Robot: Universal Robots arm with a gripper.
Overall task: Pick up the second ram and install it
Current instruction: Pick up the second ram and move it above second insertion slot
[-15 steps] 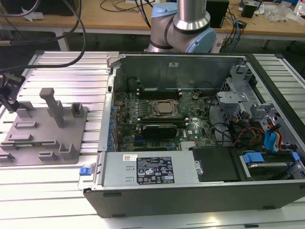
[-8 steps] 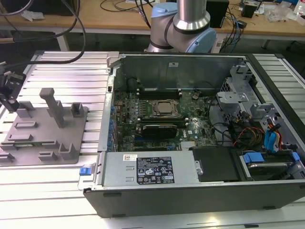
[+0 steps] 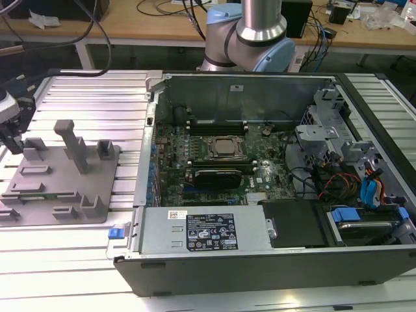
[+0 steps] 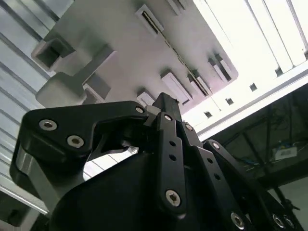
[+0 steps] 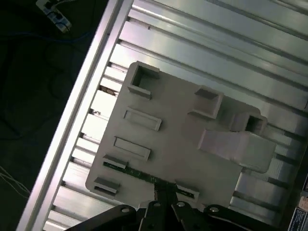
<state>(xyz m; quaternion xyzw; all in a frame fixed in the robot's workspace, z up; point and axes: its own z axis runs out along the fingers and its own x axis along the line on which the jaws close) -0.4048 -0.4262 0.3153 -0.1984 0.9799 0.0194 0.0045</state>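
Your jaws were pinched shut clear of the second ram. It lay along one edge of the grey fixture plate on the bench.

Raised blocks stand below the gripper on the fixture plate.

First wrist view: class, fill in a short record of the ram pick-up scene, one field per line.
fixture: grey plate with blocks, on the ribbed table
ram: green stick lying in a slot at the fixture's edge
gripper: shut and empty, above the fixture
stage: ram not yet lifted out
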